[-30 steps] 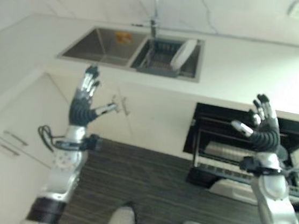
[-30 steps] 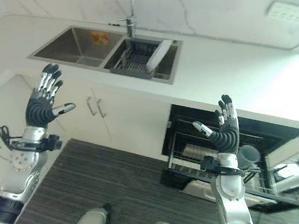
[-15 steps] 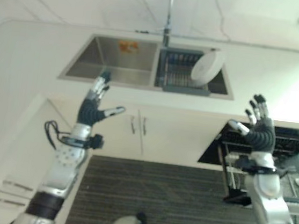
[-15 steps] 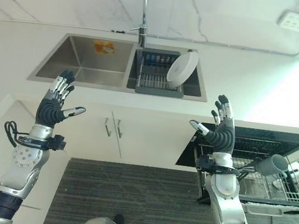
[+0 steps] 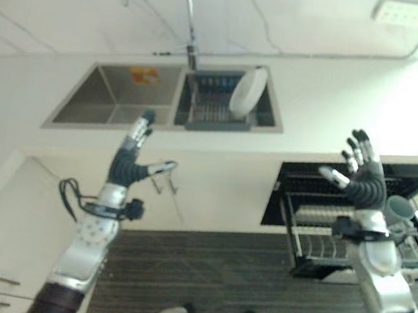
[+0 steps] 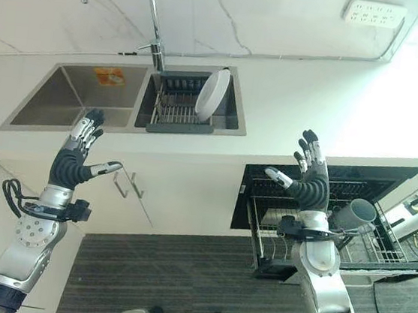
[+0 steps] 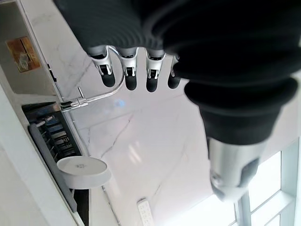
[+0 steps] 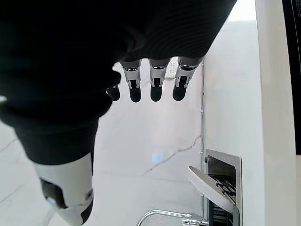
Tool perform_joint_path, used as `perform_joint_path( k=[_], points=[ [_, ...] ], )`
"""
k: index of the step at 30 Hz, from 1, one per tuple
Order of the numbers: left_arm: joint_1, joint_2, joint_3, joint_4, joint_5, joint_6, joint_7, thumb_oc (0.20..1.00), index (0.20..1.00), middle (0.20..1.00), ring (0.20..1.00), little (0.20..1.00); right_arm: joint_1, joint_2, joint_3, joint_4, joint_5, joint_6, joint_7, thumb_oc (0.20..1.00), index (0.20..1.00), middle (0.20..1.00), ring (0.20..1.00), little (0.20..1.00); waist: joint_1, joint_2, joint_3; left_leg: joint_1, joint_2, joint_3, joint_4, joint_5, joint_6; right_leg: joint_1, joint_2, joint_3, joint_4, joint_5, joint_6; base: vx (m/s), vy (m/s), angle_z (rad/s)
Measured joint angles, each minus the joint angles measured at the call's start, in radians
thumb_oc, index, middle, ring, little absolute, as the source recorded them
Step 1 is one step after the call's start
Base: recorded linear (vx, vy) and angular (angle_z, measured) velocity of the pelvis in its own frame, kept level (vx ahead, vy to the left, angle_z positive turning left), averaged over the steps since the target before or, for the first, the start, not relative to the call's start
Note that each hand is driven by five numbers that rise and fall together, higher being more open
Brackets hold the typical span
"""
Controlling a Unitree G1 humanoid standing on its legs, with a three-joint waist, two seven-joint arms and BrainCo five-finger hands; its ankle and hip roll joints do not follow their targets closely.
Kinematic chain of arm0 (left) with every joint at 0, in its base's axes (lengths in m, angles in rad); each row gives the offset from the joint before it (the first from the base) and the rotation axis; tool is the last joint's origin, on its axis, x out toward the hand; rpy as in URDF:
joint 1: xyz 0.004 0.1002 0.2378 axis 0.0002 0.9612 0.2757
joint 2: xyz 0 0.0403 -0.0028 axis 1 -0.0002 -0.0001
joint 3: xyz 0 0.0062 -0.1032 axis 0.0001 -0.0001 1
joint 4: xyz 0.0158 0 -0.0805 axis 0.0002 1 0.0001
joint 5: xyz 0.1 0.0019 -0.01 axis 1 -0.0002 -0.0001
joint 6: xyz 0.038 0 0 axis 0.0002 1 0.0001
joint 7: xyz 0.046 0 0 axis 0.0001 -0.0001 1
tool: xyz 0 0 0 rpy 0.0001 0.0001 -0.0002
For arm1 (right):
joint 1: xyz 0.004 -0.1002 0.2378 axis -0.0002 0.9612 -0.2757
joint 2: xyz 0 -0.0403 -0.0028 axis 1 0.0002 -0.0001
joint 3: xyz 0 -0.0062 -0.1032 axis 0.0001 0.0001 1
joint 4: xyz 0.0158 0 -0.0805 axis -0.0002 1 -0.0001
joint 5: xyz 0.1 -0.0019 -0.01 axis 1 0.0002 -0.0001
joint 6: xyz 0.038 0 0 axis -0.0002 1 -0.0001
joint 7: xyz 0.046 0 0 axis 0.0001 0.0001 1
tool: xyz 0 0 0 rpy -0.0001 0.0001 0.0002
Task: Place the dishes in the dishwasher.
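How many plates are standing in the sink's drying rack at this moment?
1. A white plate stands on edge at the right end of the dark rack in the sink's right basin. Smaller pieces behind it could be hidden.

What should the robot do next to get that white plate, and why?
Probably reach the right robot hand forward over the counter toward the white plate. The plate stands on edge in the rack in the sink's right basin, untouched, while both hands are open and hold nothing; the left robot hand hangs further off. The dishwasher basket is already pulled out.
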Motion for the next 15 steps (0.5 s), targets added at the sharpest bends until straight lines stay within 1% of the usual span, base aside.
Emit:
perform_joint_path(
  k=[1, 2, 3, 4, 5, 6, 7, 8, 9, 10, 12, 14, 15],
  points=[
    [0.002, -0.001, -0.009, 0.002, 0.000, -0.002, 0.009, 1.000, 1.000, 1.000, 1.000, 1.000, 0.000, -0.010, 0.018, 0.000, 0.001, 0.000, 0.004, 1.000, 1.000, 1.000, 1.000, 1.000, 0.001, -0.006, 0.000, 0.016, -0.003, 0.007, -0.016, 0.006, -0.008, -0.005, -0.001, 0.010, 0.025, -0.018, 0.000, 0.08, -0.207, -0.14],
    [0.004, 0.005, -0.013, 0.004, 0.000, -0.004, 0.013, 1.000, 1.000, 1.000, 1.000, 1.000, -0.002, -0.005, 0.031, 0.007, -0.001, -0.002, 0.011, 1.000, 1.000, 1.000, 1.000, 1.000, 0.005, -0.029, 0.011, 0.003, -0.007, 0.001, 0.044, 0.016, -0.026, -0.022, 0.005, 0.032, 0.066, -0.048, -0.018, 0.11, -0.139, -0.07],
    [-0.004, 0.003, -0.012, 0.005, 0.000, -0.005, 0.018, 1.000, 1.000, 1.000, 1.000, 1.000, 0.004, 0.016, 0.042, 0.027, -0.003, -0.001, 0.022, 1.000, 1.000, 1.000, 1.000, 1.000, 0.008, -0.074, 0.035, -0.092, -0.012, -0.035, 0.255, 0.044, -0.037, -0.018, 0.002, 0.074, 0.095, -0.075, -0.053, 0.15, 0.013, -0.24],
    [0.017, 0.000, -0.014, 0.007, 0.000, -0.005, 0.018, 1.000, 1.000, 1.000, 1.000, 1.000, 0.014, 0.032, 0.043, 0.044, -0.003, -0.001, 0.027, 1.000, 1.000, 1.000, 1.000, 1.000, 0.028, -0.091, 0.044, -0.185, -0.013, -0.063, 0.412, 0.099, -0.032, 0.001, 0.013, 0.096, 0.090, -0.071, -0.069, 0.19, 0.071, -0.28],
    [0.044, -0.004, -0.013, 0.005, 0.000, -0.007, 0.017, 1.000, 1.000, 1.000, 1.000, 1.000, 0.023, 0.038, 0.042, 0.042, -0.007, -0.003, 0.028, 1.000, 1.000, 1.000, 1.000, 1.000, 0.030, -0.076, 0.049, -0.233, -0.036, -0.086, 0.440, 0.068, -0.025, 0.021, 0.028, 0.096, 0.070, -0.065, -0.075, 0.25, 0.194, -0.42],
    [0.057, -0.011, -0.012, 0.005, 0.000, -0.006, 0.015, 1.000, 1.000, 1.000, 1.000, 1.000, 0.027, 0.032, 0.041, 0.037, -0.014, -0.002, 0.030, 1.000, 1.000, 1.000, 1.000, 1.000, 0.035, -0.050, 0.061, -0.233, -0.081, -0.114, 0.296, 0.054, -0.013, 0.040, 0.047, 0.094, 0.054, -0.063, -0.077, 0.26, 0.224, -0.32],
    [0.061, -0.015, -0.012, 0.004, -0.001, -0.006, 0.016, 1.000, 1.000, 1.000, 1.000, 1.000, 0.027, 0.027, 0.046, 0.036, -0.022, -0.001, 0.032, 1.000, 1.000, 1.000, 1.000, 1.000, 0.047, -0.024, 0.070, -0.223, -0.114, -0.131, 0.125, 0.063, -0.017, 0.060, 0.065, 0.099, 0.048, -0.066, -0.077, 0.29, 0.275, -0.33],
    [0.058, -0.021, -0.009, 0.002, -0.002, -0.007, 0.016, 1.000, 1.000, 1.000, 1.000, 1.000, 0.019, 0.025, 0.052, 0.035, -0.023, 0.000, 0.030, 1.000, 1.000, 1.000, 1.000, 1.000, 0.050, -0.006, 0.080, -0.233, -0.119, -0.155, 0.064, 0.070, -0.020, 0.072, 0.080, 0.100, 0.047, -0.067, -0.082, 0.24, 0.212, -0.37],
    [0.057, -0.023, -0.009, 0.003, -0.003, -0.007, 0.017, 1.000, 1.000, 1.000, 1.000, 1.000, 0.011, 0.018, 0.062, 0.030, -0.023, 0.002, 0.030, 1.000, 1.000, 1.000, 1.000, 1.000, 0.056, 0.022, 0.096, -0.256, -0.111, -0.202, 0.027, 0.075, -0.025, 0.088, 0.101, 0.100, 0.043, -0.065, -0.083, 0.22, 0.188, -0.26],
    [0.053, -0.026, -0.009, 0.007, -0.003, -0.006, 0.016, 1.000, 1.000, 1.000, 1.000, 1.000, 0.010, 0.010, 0.065, 0.028, -0.023, 0.004, 0.026, 1.000, 1.000, 1.000, 1.000, 1.000, 0.055, 0.046, 0.110, -0.310, -0.088, -0.214, 0.043, 0.077, -0.028, 0.102, 0.117, 0.093, 0.039, -0.060, -0.078, 0.25, 0.212, -0.19],
    [0.048, -0.026, -0.010, 0.016, -0.003, -0.006, 0.016, 1.000, 1.000, 1.000, 1.000, 1.000, 0.012, -0.008, 0.062, 0.027, -0.033, 0.011, 0.017, 1.000, 1.000, 1.000, 1.000, 1.000, 0.053, 0.042, 0.117, -0.349, -0.079, -0.213, 0.048, 0.077, -0.028, 0.147, 0.113, 0.096, 0.010, -0.060, -0.079, 0.28, 0.250, -0.03],
    [0.035, -0.025, -0.013, 0.047, -0.001, -0.008, 0.023, 1.000, 1.000, 1.000, 1.000, 1.000, -0.001, -0.032, 0.058, 0.025, -0.042, 0.009, 0.005, 1.000, 1.000, 1.000, 1.000, 1.000, 0.055, 0.041, 0.117, -0.276, -0.075, -0.200, 0.024, 0.076, -0.025, 0.205, 0.102, 0.124, -0.051, -0.063, -0.053, 0.28, 0.226, -0.19],
    [0.033, -0.024, -0.014, 0.047, 0.002, -0.008, 0.028, 1.000, 1.000, 1.000, 1.000, 1.000, 0.001, -0.036, 0.057, 0.024, -0.039, 0.004, 0.002, 1.000, 1.000, 1.000, 1.000, 1.000, 0.050, 0.038, 0.118, -0.224, -0.078, -0.169, 0.013, 0.076, -0.025, 0.228, 0.095, 0.136, -0.065, -0.071, -0.037, 0.24, 0.187, -0.36]
  ],
)
